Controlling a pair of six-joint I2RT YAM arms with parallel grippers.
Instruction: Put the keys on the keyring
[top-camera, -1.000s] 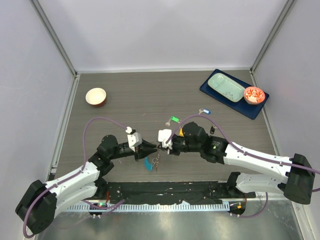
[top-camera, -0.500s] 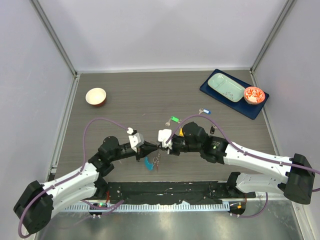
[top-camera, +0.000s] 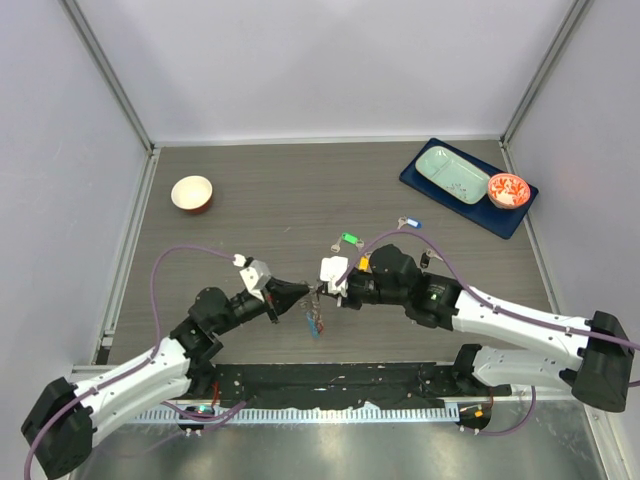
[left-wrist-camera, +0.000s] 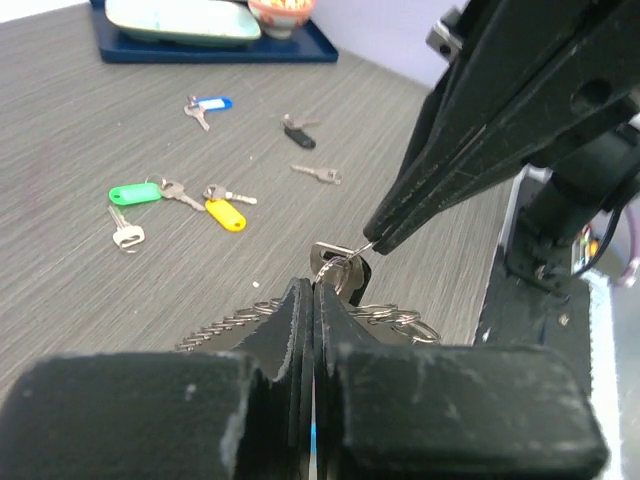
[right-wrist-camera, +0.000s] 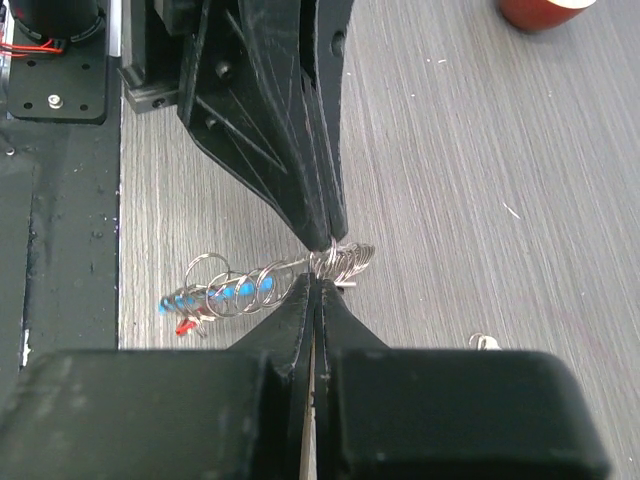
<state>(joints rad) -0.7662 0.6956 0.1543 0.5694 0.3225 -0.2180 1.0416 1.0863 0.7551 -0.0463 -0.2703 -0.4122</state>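
Since a second ago my left arm has swung its elbow back toward the near-left corner, and the left gripper (top-camera: 303, 291) has gone from partly open to pressed shut. The keyring (top-camera: 316, 322) has shifted a little to the right and now bunches under the two tips.

Both grippers meet tip to tip close to the near edge of the table (top-camera: 270, 200), just ahead of the black base rail, so there is little room behind them. The broad stretch toward the far wall is freer, with a white bowl (top-camera: 192, 192) far left and a navy tray (top-camera: 410, 178) far right.

The left jaws show no gap. Their tips touch the cluster of rings at the chain's end, but I cannot tell whether they pinch it. The right gripper (top-camera: 322, 290) is also closed, nipping a thin wire ring of the keyring, whose chain and blue strap trail away from that point.

The loose keys lie beyond the right wrist: a green-tagged key (left-wrist-camera: 135, 193), a yellow-tagged key (left-wrist-camera: 225, 214), a plain silver key (left-wrist-camera: 320, 174), a black-headed key (left-wrist-camera: 298, 137) and a blue-tagged key (left-wrist-camera: 210, 102) nearest the tray.
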